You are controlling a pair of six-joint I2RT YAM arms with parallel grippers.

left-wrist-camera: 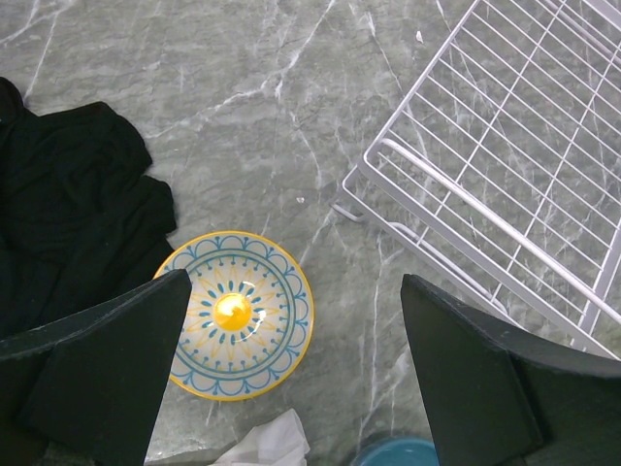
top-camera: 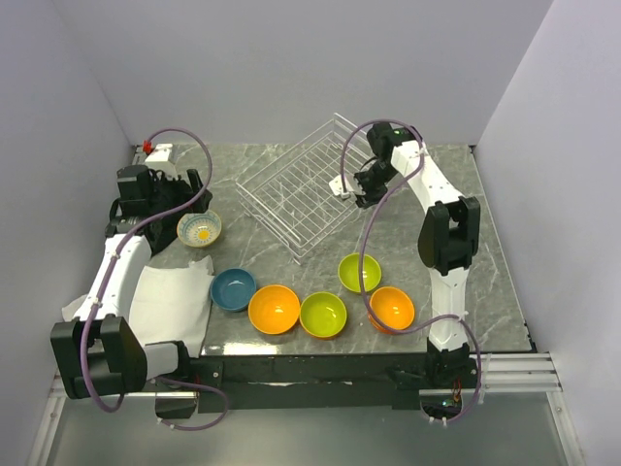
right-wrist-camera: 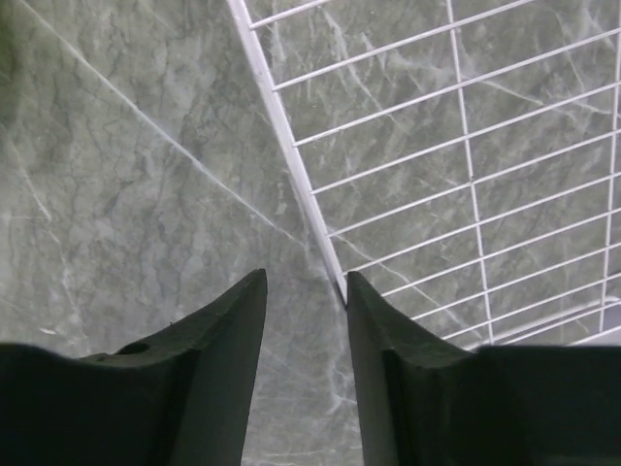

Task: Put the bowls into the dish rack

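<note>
The wire dish rack (top-camera: 303,189) sits diagonally at the table's back centre with no bowls in it. The white patterned bowl (top-camera: 199,229) stands to its left. My left gripper (top-camera: 192,192) hovers over that bowl, open wide. In the left wrist view the bowl (left-wrist-camera: 238,316) lies by the left finger, and the gripper (left-wrist-camera: 296,279) is empty. My right gripper (top-camera: 351,189) is at the rack's right edge. It is open and narrow (right-wrist-camera: 306,282), with the rack's rim wire (right-wrist-camera: 291,155) against its right fingertip. A teal bowl (top-camera: 233,288), two orange bowls (top-camera: 274,309) (top-camera: 392,308) and two lime bowls (top-camera: 323,314) (top-camera: 359,272) stand along the front.
A white cloth (top-camera: 170,301) lies at the front left, partly over the table edge. A black cloth (left-wrist-camera: 78,223) lies left of the patterned bowl. Walls close in the table at the back and on both sides.
</note>
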